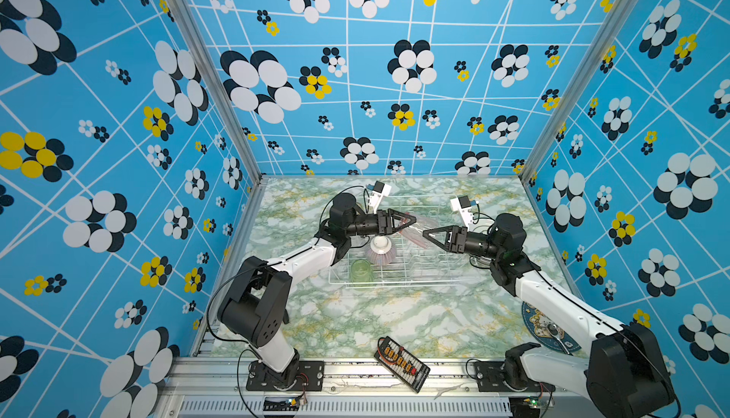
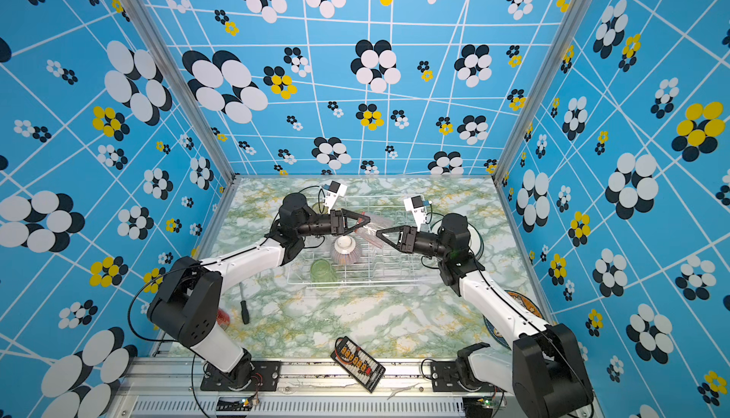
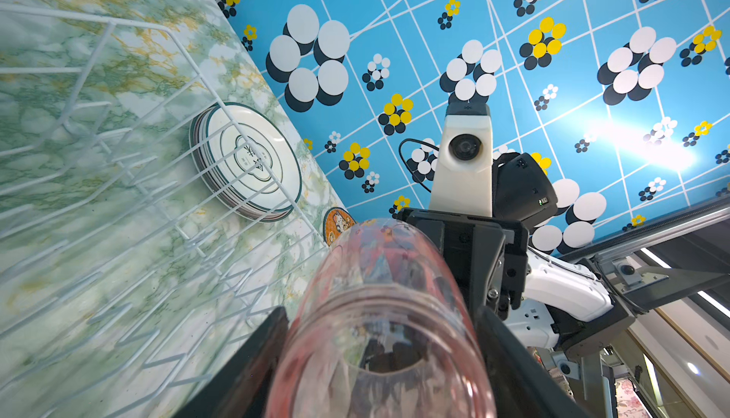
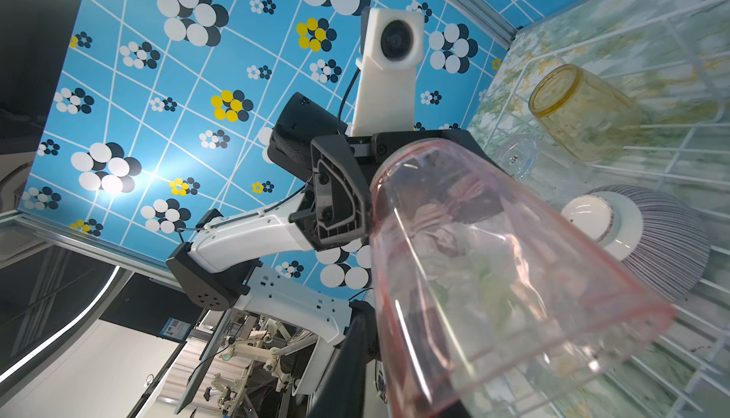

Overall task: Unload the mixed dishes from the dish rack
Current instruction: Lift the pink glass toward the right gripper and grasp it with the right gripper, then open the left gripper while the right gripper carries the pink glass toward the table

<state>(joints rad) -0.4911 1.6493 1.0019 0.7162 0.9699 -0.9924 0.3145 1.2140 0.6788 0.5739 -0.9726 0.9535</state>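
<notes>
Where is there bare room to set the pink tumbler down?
The marble stretch between the dish rack and the black connector board is bare. Crowded: the rack's end near the left gripper, with bowl and green tumbler.

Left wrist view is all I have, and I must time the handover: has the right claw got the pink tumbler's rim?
Observer: It seems so: the pink tumbler has its rim wall between the fingers of the right claw.
Operator: What else is in the dish rack?
Observer: A striped bowl, upside down.
Operator: Anything more?
Observer: A green tumbler in its near-left corner.
</notes>
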